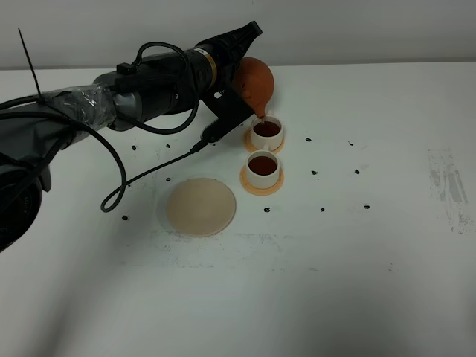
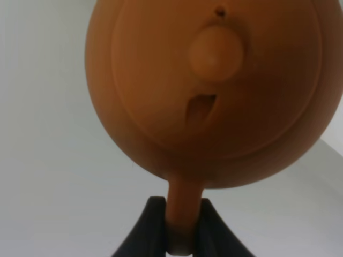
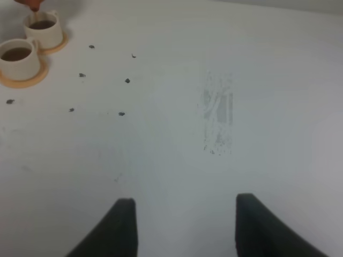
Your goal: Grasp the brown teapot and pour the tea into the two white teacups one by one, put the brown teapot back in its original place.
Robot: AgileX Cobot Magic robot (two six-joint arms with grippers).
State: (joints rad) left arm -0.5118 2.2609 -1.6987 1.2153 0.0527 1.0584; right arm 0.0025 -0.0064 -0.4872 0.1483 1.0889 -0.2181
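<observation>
**Teapot tipped over the far cup, both cups dark with tea**

Closest to the high camera, the black left arm (image 1: pixel 111 100) reaches in from the left edge with a loose cable looping onto the white table (image 1: pixel 357 282). At its end the left gripper (image 1: pixel 239 97) holds the brown teapot (image 1: pixel 256 80) tilted, spout down over the far white teacup (image 1: pixel 266 132). That cup and the near white teacup (image 1: pixel 262 167) each sit on an orange coaster (image 1: pixel 261 184), touching side by side, and both show dark liquid inside. Left of the near cup lies the pale beige disc (image 1: pixel 201 206), bare, well apart from the teapot. Small dark specks (image 1: pixel 314 172) dot the table around the cups, and a scuffed patch (image 1: pixel 450 186) marks the right side.

From the left wrist, the teapot (image 2: pixel 214 85) fills the view lid-on, its round knob (image 2: pixel 216 52) facing the lens. Two black fingers (image 2: pixel 153 230) are clamped on the straight handle (image 2: pixel 182 211), pressed against it on both sides.

From the right wrist, two black fingers (image 3: pixel 120 227) stand with a clear gap over bare table (image 3: pixel 177 150); nothing lies between them. Both cups (image 3: pixel 20 59) appear far off on their coasters, with the teapot's spout tip (image 3: pixel 33 4) just above the farther one.
</observation>
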